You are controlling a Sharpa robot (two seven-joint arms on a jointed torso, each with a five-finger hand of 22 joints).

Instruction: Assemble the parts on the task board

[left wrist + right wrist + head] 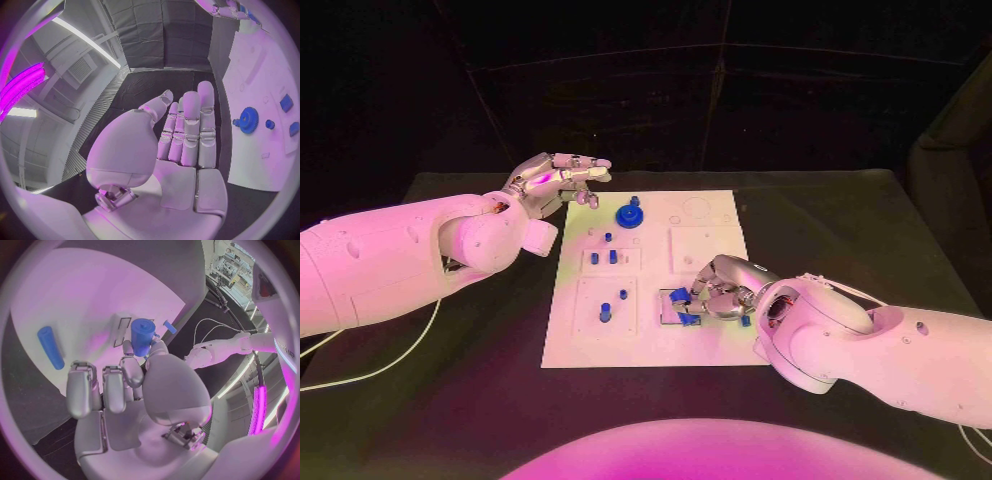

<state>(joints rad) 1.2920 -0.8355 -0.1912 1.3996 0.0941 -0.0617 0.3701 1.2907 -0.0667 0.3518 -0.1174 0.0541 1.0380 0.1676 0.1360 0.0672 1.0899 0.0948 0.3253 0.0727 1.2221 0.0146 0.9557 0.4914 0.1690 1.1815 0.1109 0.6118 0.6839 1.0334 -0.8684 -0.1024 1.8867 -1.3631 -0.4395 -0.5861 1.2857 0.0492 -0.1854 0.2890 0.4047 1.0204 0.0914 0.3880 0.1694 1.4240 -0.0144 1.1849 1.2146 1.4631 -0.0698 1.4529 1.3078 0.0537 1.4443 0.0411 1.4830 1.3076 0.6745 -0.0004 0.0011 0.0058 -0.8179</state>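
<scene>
The white task board (pixel 646 335) lies in the middle of the black table. My right hand (pixel 723 290) is over the board's near right part and pinches a blue cylinder (pixel 142 335) between thumb and a finger, above a dark rectangular slot (pixel 121 331). Another blue cylinder (pixel 50 346) lies flat on the board beside that hand. My left hand (pixel 560 180) hovers at the board's far left corner with fingers (pixel 187 125) stretched out and nothing in it. A blue gear (pixel 632 213) stands on the board just right of it.
Several small blue pegs (pixel 604 258) stand in the board's left column, with more nearer me (pixel 606 312). The gear (pixel 249 120) and a peg (pixel 269 124) show beside my left hand. Bare black table (pixel 848 230) lies on both sides of the board.
</scene>
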